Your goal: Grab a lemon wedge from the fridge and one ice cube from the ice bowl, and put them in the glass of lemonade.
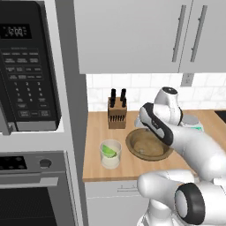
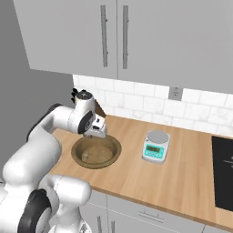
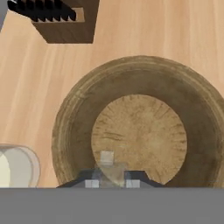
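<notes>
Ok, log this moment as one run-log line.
stage: ice pickup | jaws: shut on ice cube over ice bowl | lemon wedge: in glass of lemonade | next: likely carry cube to glass

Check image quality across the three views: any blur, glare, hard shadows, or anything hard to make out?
Left base view: flat, even light, no glare; wedge in the glass is clear. Right base view: soft, faint shadows; the cube in the bowl is only a small pale speck. Hand view: slightly soft; translucent ice cube between the gripper tips has faint edges against the wood.
</notes>
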You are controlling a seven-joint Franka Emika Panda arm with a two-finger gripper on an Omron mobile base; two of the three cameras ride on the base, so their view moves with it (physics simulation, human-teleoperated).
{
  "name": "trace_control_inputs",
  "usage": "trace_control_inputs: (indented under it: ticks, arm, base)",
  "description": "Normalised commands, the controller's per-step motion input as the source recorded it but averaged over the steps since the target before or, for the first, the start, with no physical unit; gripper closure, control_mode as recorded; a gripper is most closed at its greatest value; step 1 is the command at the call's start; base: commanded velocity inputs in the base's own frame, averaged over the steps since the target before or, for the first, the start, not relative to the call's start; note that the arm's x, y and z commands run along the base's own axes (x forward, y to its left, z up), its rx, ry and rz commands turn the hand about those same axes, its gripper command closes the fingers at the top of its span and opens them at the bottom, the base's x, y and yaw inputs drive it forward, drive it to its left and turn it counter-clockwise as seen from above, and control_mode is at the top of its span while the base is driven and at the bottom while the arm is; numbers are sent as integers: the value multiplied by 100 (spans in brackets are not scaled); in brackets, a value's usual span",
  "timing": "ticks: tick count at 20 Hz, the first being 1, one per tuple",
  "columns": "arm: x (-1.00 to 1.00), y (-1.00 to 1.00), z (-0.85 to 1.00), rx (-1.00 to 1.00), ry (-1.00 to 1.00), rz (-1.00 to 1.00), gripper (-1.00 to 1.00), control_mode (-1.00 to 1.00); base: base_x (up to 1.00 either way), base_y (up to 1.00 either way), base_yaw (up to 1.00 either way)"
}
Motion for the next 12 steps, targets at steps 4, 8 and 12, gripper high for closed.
trace_control_inputs:
  ticks: [4,8,12]
  arm:
    - [-20,100,18,-5,0,26,100,-100]
    - [0,100,19,-5,1,32,100,-100]
    - [0,94,13,0,7,34,100,-100]
  base:
    - [0,0,0]
    - [0,0,0]
    - [0,0,0]
